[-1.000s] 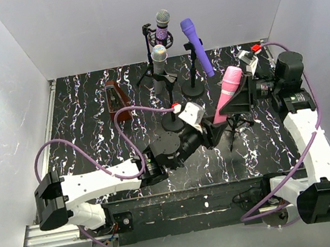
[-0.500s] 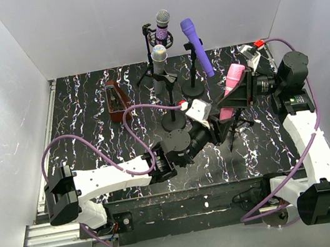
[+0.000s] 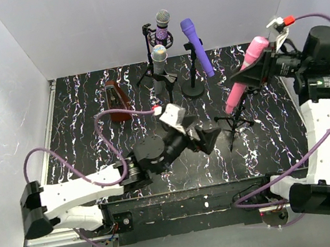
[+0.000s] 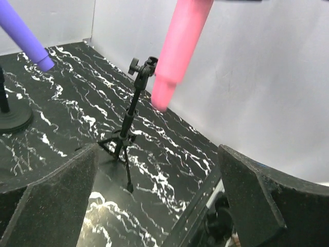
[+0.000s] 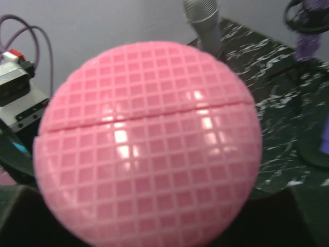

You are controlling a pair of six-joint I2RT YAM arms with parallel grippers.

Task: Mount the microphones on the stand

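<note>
My right gripper (image 3: 262, 68) is shut on the pink microphone (image 3: 239, 89), holding it tilted in the air with its head up and to the right. That grid-patterned pink head (image 5: 146, 144) fills the right wrist view and hides the fingertips. The microphone's lower end (image 4: 163, 98) hangs just beside the clip of a small black tripod stand (image 4: 134, 110), apart from it. My left gripper (image 3: 208, 138) stands wide open and holds nothing, in the air to the left of that tripod stand (image 3: 233, 123). The glittery purple (image 3: 163, 26), silver-grey (image 3: 159, 56) and violet (image 3: 197, 47) microphones sit on stands at the back.
A dark red wedge-shaped box (image 3: 117, 101) stands at the back left of the black marbled table (image 3: 84, 131). The violet microphone's round stand base (image 4: 13, 118) is to the left of the tripod. White walls close in the table at the back and both sides.
The left gripper opened, let go of the pink microphone and pulled back toward the near left. The right gripper shut on the microphone and raised it up and to the right.
</note>
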